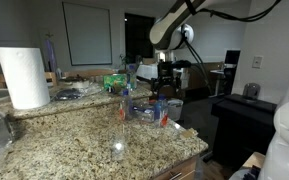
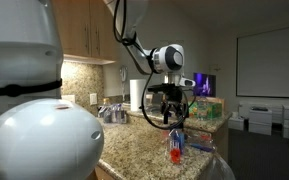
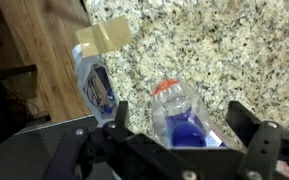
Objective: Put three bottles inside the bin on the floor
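hand [image 3: 184, 128] spread wide, empty, over bottle [image 3: 172, 98] btm centre, wrist view; pickup step, nxt you lower & clamp.

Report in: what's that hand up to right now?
Hand open, empty, over counter. Bottle stands right below, ungripped. Second bottle off to the side, not blocking.

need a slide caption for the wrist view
Open gripper poised above a red-capped bottle on the granite counter, with a second bottle at the counter's edge.
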Motion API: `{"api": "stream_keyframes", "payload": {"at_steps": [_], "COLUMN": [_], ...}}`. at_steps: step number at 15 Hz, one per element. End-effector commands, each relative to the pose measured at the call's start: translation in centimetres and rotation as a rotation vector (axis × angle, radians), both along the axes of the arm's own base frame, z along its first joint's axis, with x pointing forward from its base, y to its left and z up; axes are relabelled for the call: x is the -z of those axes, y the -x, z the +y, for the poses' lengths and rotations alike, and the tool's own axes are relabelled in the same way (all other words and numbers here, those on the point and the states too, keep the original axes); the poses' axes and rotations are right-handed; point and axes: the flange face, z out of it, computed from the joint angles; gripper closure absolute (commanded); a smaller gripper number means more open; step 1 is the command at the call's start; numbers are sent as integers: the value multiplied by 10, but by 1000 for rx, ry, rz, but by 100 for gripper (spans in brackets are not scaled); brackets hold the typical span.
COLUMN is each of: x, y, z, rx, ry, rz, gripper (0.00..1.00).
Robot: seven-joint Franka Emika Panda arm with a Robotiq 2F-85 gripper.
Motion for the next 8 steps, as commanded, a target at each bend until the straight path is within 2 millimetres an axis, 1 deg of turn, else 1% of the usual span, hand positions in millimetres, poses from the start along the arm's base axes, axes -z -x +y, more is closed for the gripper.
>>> {"api": "stream_keyframes", "payload": {"at_steps": [1,6,7,8], "x": [6,13,15,18], "y": [0,-16,-18,-19], "z": [0,7,8,9], "rx": [7,-2,-2,-1], "ry": [8,-12,-14,-19], "rz": [-82,-171,-176,-170], "gripper": [0,0,2,21]}}
